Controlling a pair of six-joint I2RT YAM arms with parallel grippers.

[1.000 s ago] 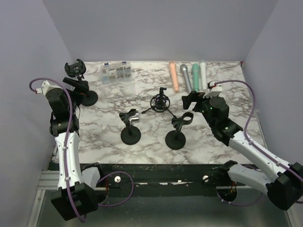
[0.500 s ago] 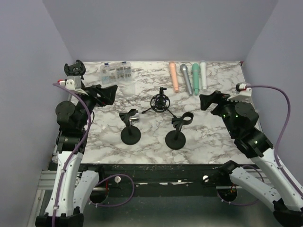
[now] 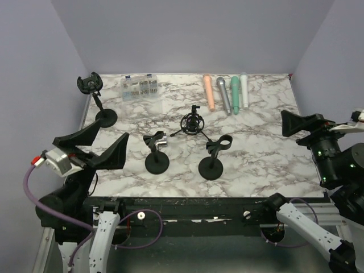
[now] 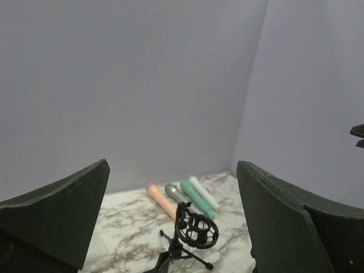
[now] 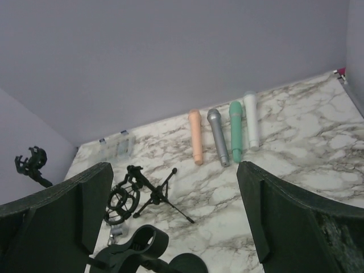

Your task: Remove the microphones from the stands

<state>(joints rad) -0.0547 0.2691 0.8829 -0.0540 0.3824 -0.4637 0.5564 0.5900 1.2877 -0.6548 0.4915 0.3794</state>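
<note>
Several microphones lie side by side on the marble table [image 3: 267,153] at the back: peach [image 3: 209,92], grey [image 3: 223,95], green [image 3: 234,94] and white [image 3: 244,90]. Several black stands are on the table with nothing in their clips: one at the back left [image 3: 98,102], two round-base ones in the middle [image 3: 156,153] [image 3: 213,159], and a tripod shock mount [image 3: 193,122]. My left gripper [image 3: 99,145] hangs open over the front left edge. My right gripper [image 3: 301,124] is open above the right edge. Neither touches anything. Both wrist views look between wide-apart fingers [image 4: 57,222] [image 5: 296,216] at the microphones [image 4: 161,200] [image 5: 217,135].
A clear box of small parts [image 3: 140,86] sits at the back left. Purple walls close the table on three sides. The shock mount [image 5: 136,196] and a stand clip [image 5: 136,247] lie ahead of the right gripper.
Both arms have pulled back from the table and risen. The left gripper left the back-left stand for the front left edge; the right gripper went from the middle to the right edge.
</note>
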